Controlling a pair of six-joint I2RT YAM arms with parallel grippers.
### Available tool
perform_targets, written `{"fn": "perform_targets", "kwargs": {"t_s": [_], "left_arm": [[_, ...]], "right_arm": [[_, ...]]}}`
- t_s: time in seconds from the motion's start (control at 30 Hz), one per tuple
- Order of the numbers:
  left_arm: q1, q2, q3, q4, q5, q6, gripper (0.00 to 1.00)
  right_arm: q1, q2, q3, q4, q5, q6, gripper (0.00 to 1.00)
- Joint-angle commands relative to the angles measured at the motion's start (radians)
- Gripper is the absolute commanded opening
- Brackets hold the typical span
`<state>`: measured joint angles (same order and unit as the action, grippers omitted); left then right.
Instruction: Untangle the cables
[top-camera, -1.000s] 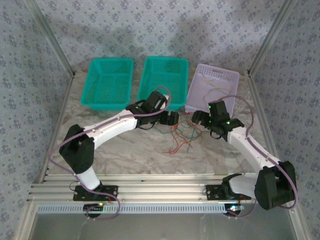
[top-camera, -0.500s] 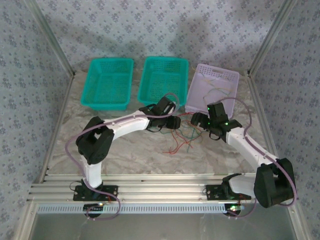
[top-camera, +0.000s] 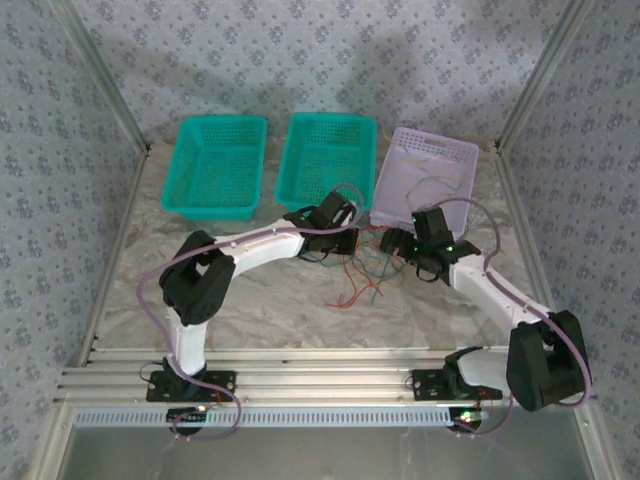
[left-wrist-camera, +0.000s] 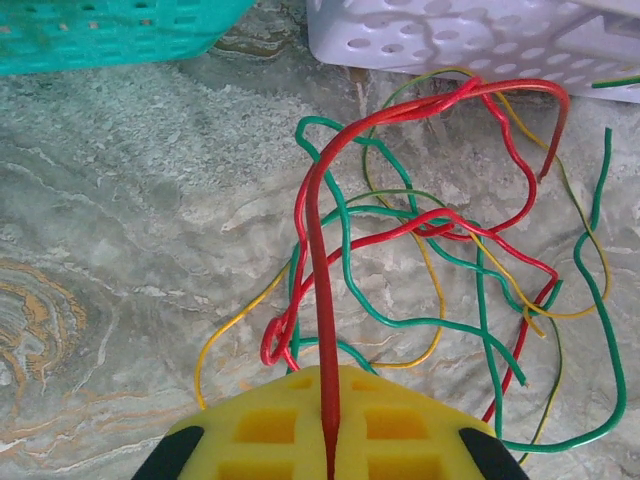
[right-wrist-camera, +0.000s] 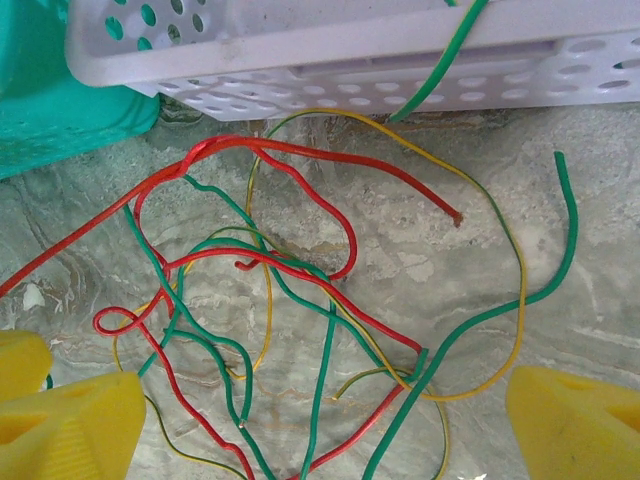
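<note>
On a marbled worktop (top-camera: 250, 300), a loose tangle of red, green and yellow cables (top-camera: 365, 275), spread between two robot arms and just in front of a lavender basket (top-camera: 436, 137). At left, pressed together on a single red cable (left-wrist-camera: 318, 250): the yellow pads (left-wrist-camera: 270, 430) of the left hand (left-wrist-camera: 330, 425), with that strand running out of the pinch and arching over the green and yellow loops. At right, spread wide and gripping nothing: the right hand (right-wrist-camera: 320, 420), low over the same heap, one yellow finger to either side of it. Draped over the lavender basket's near wall, one green cable end (right-wrist-camera: 440, 70); inside that basket, a few more thin strands. Farther left along the back, two teal baskets (top-camera: 222, 121), side by side.
</note>
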<state>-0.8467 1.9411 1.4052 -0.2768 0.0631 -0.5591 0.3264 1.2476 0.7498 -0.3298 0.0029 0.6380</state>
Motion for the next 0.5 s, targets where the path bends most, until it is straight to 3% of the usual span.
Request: {"fn": "perform_targets", "kwargs": {"t_s": [0.0,0.47], "left_arm": [[-0.005,-0.042,-0.018,-0.027,-0.014,0.020,0.00],[-0.006,-0.341,-0.243,-0.119,-0.120,0.061,0.00]], "right_arm": [[0.009,0.018,-0.013,0.017,-0.015,0.017,0.95],[0.072,0.200,0.055,0.110,-0.039,0.024,0.86]]}}
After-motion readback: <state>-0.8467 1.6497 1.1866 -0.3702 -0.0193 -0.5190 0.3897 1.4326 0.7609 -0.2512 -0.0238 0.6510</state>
